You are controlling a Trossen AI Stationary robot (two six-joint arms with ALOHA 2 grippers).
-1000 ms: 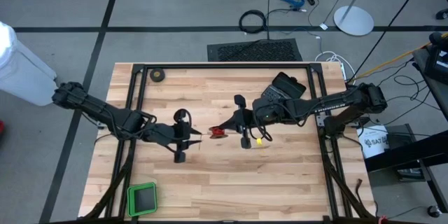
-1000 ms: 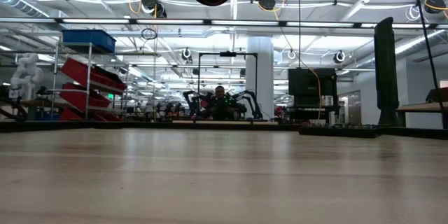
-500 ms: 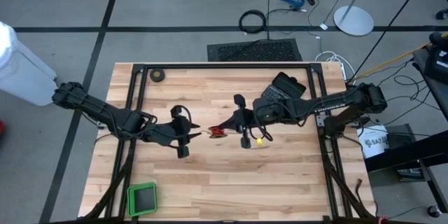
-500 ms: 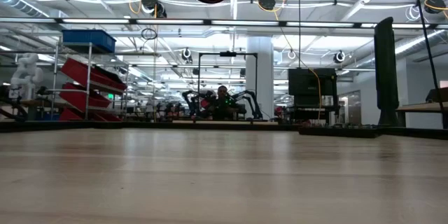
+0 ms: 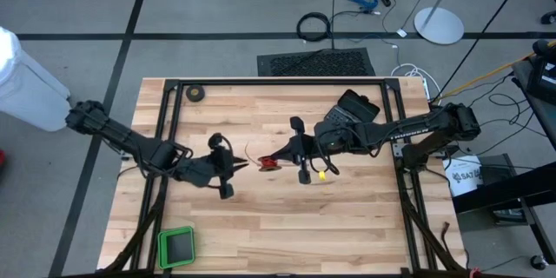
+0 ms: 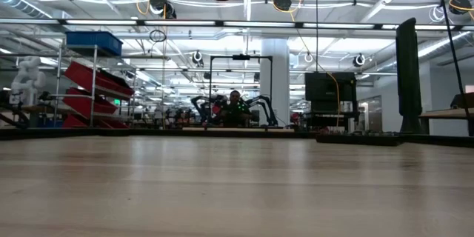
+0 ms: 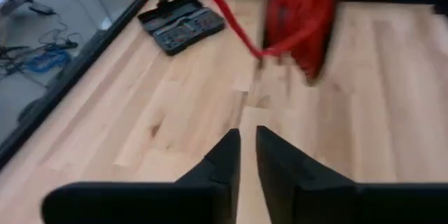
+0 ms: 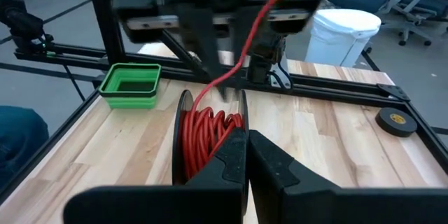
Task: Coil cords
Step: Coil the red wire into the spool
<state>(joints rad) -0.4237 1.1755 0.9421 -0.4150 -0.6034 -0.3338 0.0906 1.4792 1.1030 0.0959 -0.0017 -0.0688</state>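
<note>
Red wire (image 8: 210, 129): wound in loops on a small black reel (image 5: 270, 163) that sits above the middle of the wooden surface (image 5: 278, 217); one strand (image 8: 241, 56) runs up and away from the coil toward the left arm.
Reel: two thin black flanges, red coil between them — held at the tip of the right arm.
Right gripper (image 8: 246, 155): jaws clenched, the fingers nearly meeting, with the reel at their tips; it holds the reel clear of the surface near the centre.
Left gripper (image 7: 247, 155): just beside the reel on its left, pointing at it; jaws stand narrow with a slim gap, and the wrist view shows nothing between them. Whether the strand is pinched, I cannot tell.
Strand in left wrist view: red line (image 7: 227, 17) crosses ahead of the fingers, apart from them.
Tool case (image 5: 358, 104): dark, open — lies on the surface near the far right corner.
Tape roll (image 5: 196, 94): black ring at the far left corner.
Green tray (image 5: 176, 246): near left corner.
</note>
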